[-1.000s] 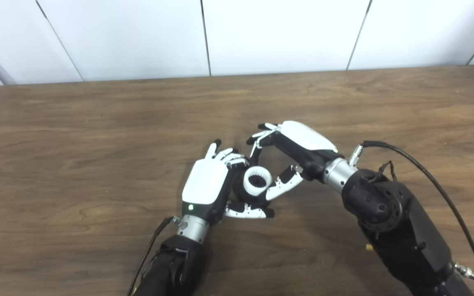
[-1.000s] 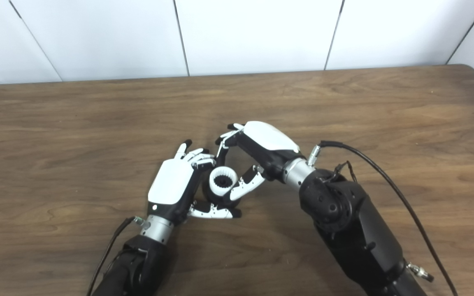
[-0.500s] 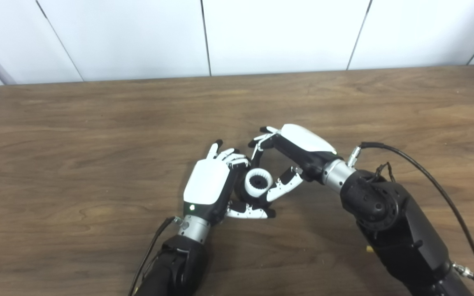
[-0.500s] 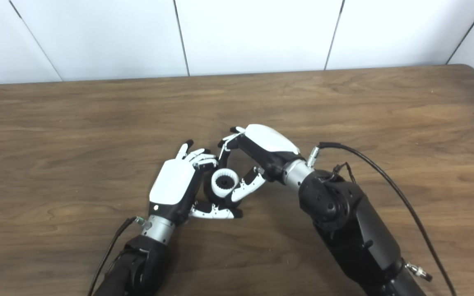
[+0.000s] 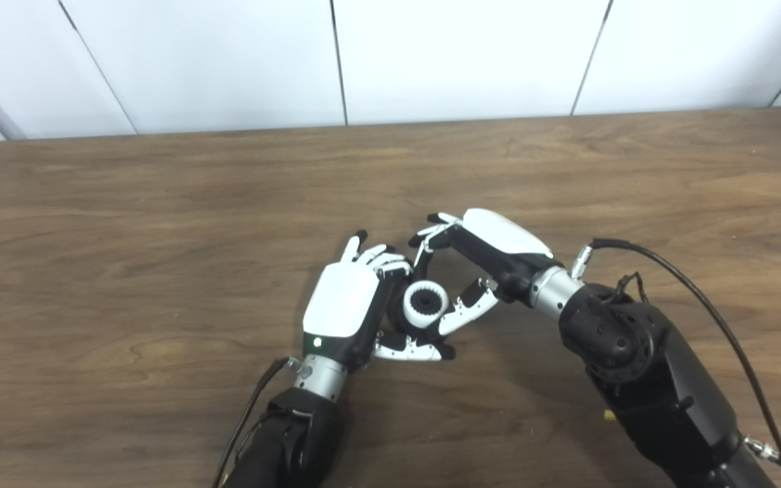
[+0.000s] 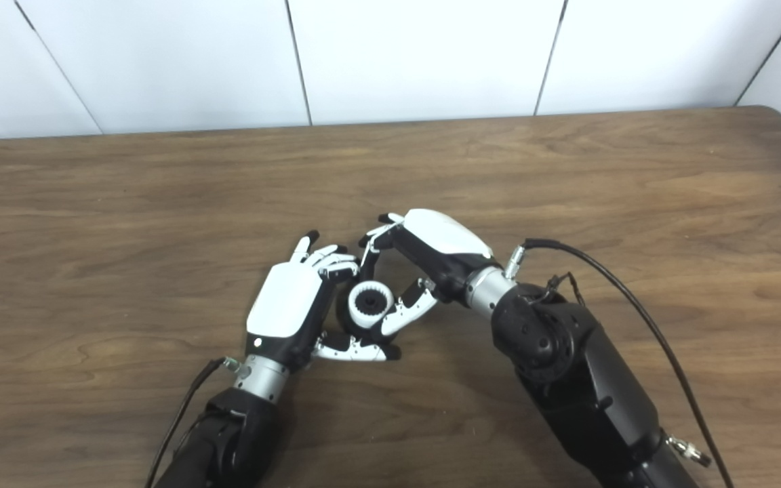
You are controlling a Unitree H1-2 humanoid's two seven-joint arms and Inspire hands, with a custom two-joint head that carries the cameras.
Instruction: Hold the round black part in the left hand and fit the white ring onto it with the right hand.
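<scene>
- The left hand [image 5: 346, 308] rests low over the brown wooden surface [image 5: 126, 224], its white back turned up, and its fingers [image 5: 371, 256] and thumb curl round the black part [image 5: 396, 318].
- The black part sits in that grip, mostly hidden; only dark edges show to the left of and below the ring [image 5: 425, 305].
- The ring (white, with a dark toothed centre visible through its opening) sits on the black part, its open face turned up toward the cameras.
- How fully the ring is seated on the part cannot be told from either view.
- The right hand [image 5: 478, 261] arches over the ring from the right: its fingers bend down beyond the ring, and its thumb [image 5: 470, 314] reaches in from the lower right, its tip just beside the ring's rim.
- Whether the right hand truly pinches the ring or only brackets it cannot be told; the fingers are curved but not closed together.
- The left thumb lies under the ring, stretched toward the right.
- A black cable [image 5: 695, 298] loops from the right wrist back along the forearm.
</scene>
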